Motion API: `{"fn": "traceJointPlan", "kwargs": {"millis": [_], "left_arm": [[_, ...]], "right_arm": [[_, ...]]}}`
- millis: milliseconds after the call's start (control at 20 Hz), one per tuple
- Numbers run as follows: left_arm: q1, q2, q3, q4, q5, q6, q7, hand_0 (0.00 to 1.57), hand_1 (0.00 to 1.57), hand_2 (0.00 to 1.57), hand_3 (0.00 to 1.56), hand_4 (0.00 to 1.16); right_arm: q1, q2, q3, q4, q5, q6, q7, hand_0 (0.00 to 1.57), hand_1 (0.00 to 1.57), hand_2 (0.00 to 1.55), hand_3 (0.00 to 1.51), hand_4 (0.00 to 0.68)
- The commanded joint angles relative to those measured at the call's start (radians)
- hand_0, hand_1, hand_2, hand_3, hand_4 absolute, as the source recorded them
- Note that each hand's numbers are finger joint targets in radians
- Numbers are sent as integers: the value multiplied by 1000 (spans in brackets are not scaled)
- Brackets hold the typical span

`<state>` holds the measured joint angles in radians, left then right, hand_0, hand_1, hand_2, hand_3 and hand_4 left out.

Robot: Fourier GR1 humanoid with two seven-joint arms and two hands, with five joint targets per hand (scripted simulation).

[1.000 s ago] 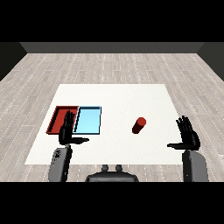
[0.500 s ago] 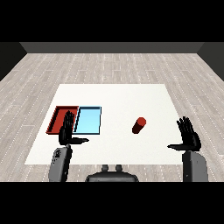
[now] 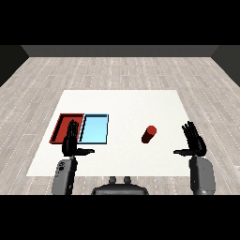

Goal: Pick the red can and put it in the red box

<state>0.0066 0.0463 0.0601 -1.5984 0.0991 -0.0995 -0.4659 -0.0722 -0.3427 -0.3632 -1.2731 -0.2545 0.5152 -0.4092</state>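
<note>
Red can [image 3: 149, 134]: upright on my white table [image 3: 126, 103], standing free at about 1 o'clock from the table's near middle; nothing touches it.
Left hand [image 3: 71, 143]: mine, raised with fingers straight and spread, thumb out to 3 o'clock, holding nothing; it hangs over the near edge of the red tray.
Right hand [image 3: 195, 143]: mine, also flat and spread, thumb pointing to 9 o'clock toward the can, well apart from it, at the can's 4 o'clock.
Red tray [image 3: 62, 125]: at 10 o'clock on the table; its near right corner is hidden behind my left hand.
Light blue tray [image 3: 95, 128]: just beside the red tray on its 3 o'clock side, edges touching.
Hard to tell: whether my palms rest on the table or hover above it; my forearms are cut off at the lower edge.
</note>
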Motion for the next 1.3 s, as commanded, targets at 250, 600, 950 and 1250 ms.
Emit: {"fn": "traceJointPlan", "kwargs": {"millis": [250,600,950,1250], "left_arm": [[-21,-9,6,24,4,7,-11,0,0,0,0,0],[-44,1,24,3,7,28,25,0,0,0,0,0],[-42,-27,-16,0,-13,57,24,0,0,0,0,0],[41,-9,-7,-32,5,11,-2,0,0,0,0,0]], "right_arm": [[-141,14,24,79,-21,-49,107,0,0,0,0,0],[-117,115,64,57,-61,-83,144,0,0,0,0,0],[-72,138,93,164,9,-64,-17,0,0,0,0,0],[-133,180,126,192,-12,-117,50,0,0,0,0,0]]}}
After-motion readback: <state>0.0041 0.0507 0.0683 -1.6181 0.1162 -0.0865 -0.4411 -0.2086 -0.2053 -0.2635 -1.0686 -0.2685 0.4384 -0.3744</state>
